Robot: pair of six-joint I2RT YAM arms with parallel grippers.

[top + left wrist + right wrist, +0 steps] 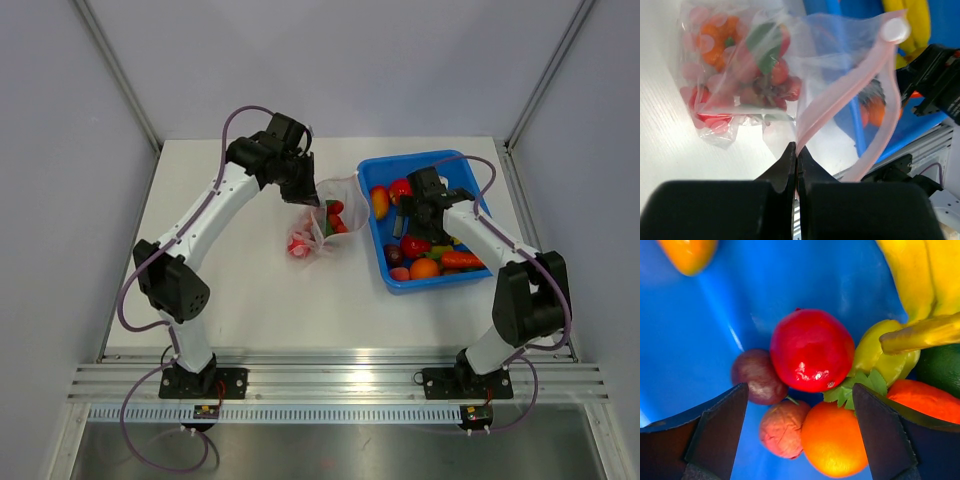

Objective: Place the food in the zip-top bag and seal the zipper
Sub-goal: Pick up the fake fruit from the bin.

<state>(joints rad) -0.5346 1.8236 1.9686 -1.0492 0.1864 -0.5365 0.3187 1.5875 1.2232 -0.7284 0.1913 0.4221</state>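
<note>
Left gripper sits nearest in its wrist view. Its jaws are pressed together, pinching the near corner of the zip-top bag right where the pink zipper begins. I read that hold as deliberate: lifting one lip makes the floppy mouth gape toward the blue tray, so pieces can drop in without a second hand. The mouth stands open, and the zipper is unsealed along its whole visible run.

Bag lies on the table between the two arms, just beside the tray's left wall. Some food is already inside: orange, red and green pieces bunched at the far, closed end.

Right gripper hangs inside the tray, jaws wide apart and holding nothing, straddling a red fruit. An orange fruit, a purple fruit and a banana crowd close around it.

Judgement: loading is partway, and the red fruit looks like the next pick. Neighbours touching it could get nudged or caught as the fingers close. Sealing comes last.
</note>
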